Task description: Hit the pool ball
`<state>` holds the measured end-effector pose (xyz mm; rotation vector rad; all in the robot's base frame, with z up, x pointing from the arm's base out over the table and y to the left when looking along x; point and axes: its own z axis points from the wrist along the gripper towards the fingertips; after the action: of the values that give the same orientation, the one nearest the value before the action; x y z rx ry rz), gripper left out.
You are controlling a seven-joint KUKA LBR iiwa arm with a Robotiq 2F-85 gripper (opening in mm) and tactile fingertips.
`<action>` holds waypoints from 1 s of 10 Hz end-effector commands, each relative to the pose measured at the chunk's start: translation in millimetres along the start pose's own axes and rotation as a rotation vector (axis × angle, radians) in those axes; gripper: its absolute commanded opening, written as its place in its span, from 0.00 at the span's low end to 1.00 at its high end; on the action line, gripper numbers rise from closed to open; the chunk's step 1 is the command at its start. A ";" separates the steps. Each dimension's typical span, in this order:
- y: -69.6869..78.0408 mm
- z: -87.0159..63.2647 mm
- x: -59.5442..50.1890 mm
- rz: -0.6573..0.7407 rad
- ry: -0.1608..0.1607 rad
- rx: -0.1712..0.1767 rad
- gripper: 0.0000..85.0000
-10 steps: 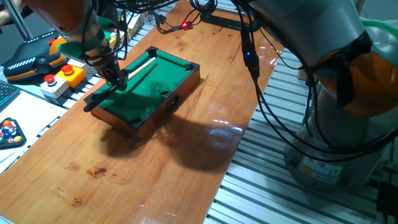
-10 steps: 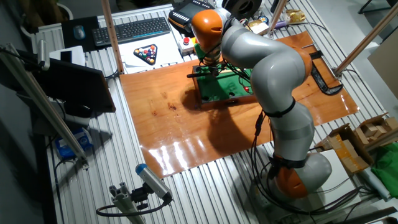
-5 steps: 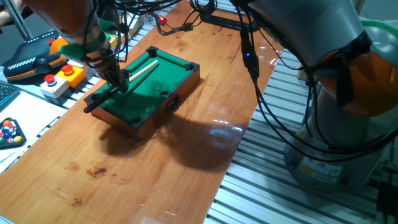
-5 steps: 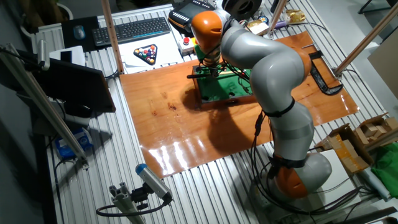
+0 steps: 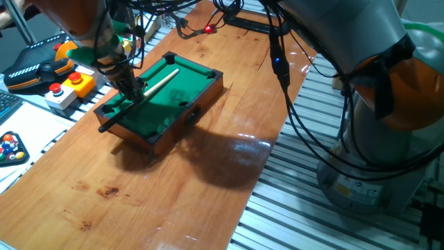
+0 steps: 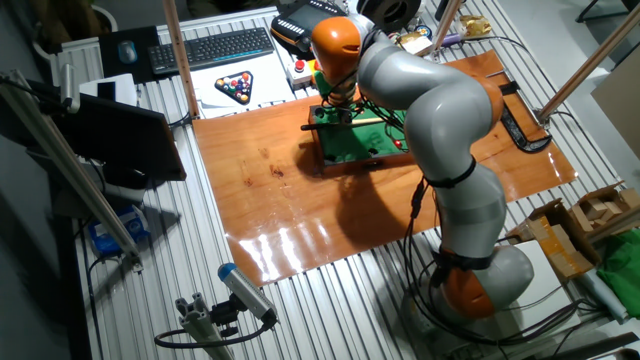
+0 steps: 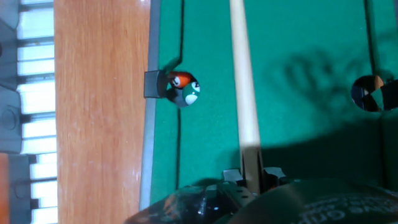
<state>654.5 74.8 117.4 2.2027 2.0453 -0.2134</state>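
The miniature green-felt pool table [image 5: 208, 73] stands on the wooden board; it also shows in the other fixed view [image 6: 349, 162] and the hand view [image 7: 298, 37]. My gripper [image 5: 132, 89] [image 6: 340, 106] [image 7: 252, 175] is opening around a pale wooden cue stick [image 5: 158, 79] [image 7: 240, 74] that lies low along the felt. The pool ball [image 7: 188, 95], tiny, dark and glossy, sits down in the left side pocket, left of the cue's shaft. An orange ball [image 7: 180, 79] touches it. The ball is too small to see in the fixed views.
Multicoloured balls racked in a black triangle [image 5: 10, 147] [image 6: 238, 88] lie off the board. A button box [image 5: 69, 87] and a keyboard [image 6: 215, 47] stand nearby. An orange-and-black thing [image 7: 373, 92] sits in the right-hand pocket. My arm [image 6: 440, 110] arches over the table.
My gripper and the cue have barely moved. The grip on the cue is loosening.
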 end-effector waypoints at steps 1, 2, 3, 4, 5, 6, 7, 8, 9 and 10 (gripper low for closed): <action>0.5 -10.8 -2.2 -0.001 0.000 0.004 0.41; -0.5 -24.3 -4.5 -0.016 0.008 0.003 0.38; -0.4 -40.4 -7.8 -0.043 0.031 0.004 0.25; -0.7 -58.4 -11.5 -0.082 0.050 0.015 0.01; -4.4 -68.9 -13.2 -0.125 0.070 0.019 0.01; -8.7 -74.3 -11.9 -0.168 0.077 0.016 0.01; -12.9 -78.4 -8.6 -0.216 0.074 0.014 0.01; -17.6 -83.7 -6.7 -0.286 0.080 0.011 0.01; -20.4 -89.1 -8.2 -0.350 0.101 0.007 0.01; -25.3 -95.5 -11.5 -0.416 0.142 -0.010 0.01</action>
<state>629.2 83.4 213.8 1.9722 2.4281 -0.0919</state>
